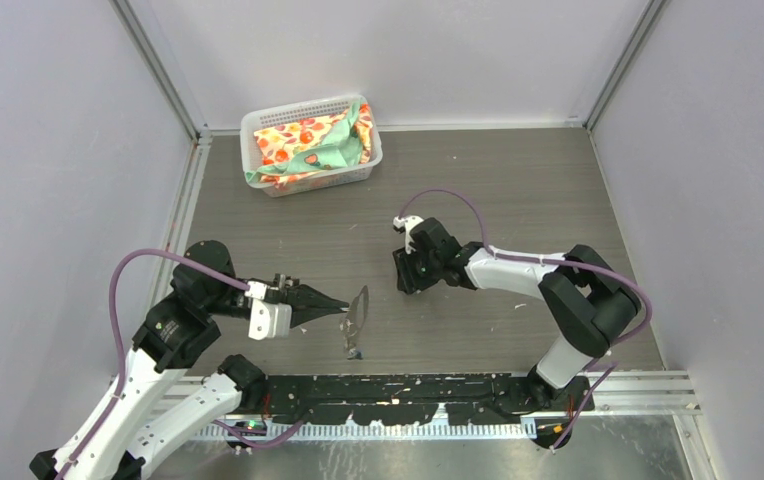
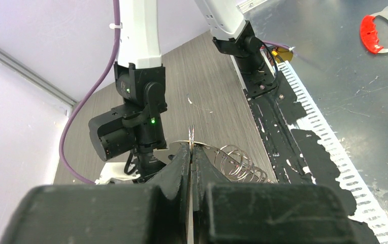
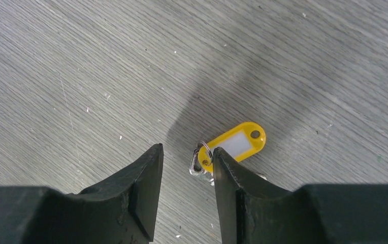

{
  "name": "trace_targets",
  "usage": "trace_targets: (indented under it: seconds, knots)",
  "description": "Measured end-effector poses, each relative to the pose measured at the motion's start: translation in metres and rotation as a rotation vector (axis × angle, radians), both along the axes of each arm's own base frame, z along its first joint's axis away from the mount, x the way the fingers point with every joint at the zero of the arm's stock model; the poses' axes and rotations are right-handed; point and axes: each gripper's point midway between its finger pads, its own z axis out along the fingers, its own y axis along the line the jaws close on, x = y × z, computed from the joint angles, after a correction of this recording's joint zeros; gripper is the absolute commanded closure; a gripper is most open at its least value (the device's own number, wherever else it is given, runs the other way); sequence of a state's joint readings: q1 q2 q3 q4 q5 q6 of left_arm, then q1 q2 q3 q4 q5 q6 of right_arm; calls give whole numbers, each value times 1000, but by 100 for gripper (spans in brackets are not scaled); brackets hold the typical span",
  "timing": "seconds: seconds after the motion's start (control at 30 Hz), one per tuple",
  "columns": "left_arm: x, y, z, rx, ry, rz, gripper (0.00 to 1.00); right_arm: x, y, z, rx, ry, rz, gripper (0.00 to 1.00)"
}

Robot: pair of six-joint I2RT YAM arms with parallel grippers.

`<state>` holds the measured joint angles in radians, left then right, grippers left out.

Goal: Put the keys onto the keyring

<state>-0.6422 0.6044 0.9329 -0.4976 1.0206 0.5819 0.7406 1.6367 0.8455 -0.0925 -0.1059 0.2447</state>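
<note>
Zero keys on keyring (image 1: 358, 318) yet: left pincer (image 1: 342, 305) pinches it, lower middle; right pincer (image 3: 187, 151) spread over tabletop (image 3: 80, 76), yellow key (image 3: 235, 142) just beside it, not grabbed.

Left arm (image 1: 173, 330): reaches from the near left corner toward the right, elbow bent, forearm level.
Left hand (image 1: 341, 306): points right, fingers pressed tight together on the keyring (image 1: 359, 312).
Right arm (image 1: 518, 268): elbow folded at the right, forearm stretched left toward the middle.
Right hand (image 3: 187, 152): points down at a tilt, fingers parted.
</note>
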Motion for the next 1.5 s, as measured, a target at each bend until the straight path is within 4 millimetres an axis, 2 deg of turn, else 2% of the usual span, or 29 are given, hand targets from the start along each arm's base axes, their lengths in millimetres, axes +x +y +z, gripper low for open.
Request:
trace_targets:
  seconds: [0.27, 0.5, 0.7, 0.8, 1.07, 1.5]
  knots:
    - [0, 0, 0, 0, 0, 0, 99, -1, -11, 5, -34, 10, -60, 38]
    - [0, 0, 0, 0, 0, 1, 100, -5, -4, 22, 7, 10, -148, 43]
    - [1, 0, 0, 1, -1, 7, 99, -24, 10, 14, -8, 35, -201, 45]
    - [1, 0, 0, 1, -1, 8, 100, -26, 7, 7, -28, 50, -235, 46]
    - [1, 0, 0, 0, -3, 8, 99, -25, 1, -5, -58, 67, -302, 47]
    - [0, 1, 6, -9, -15, 9, 100, -9, -3, -5, -100, 17, -351, 52]
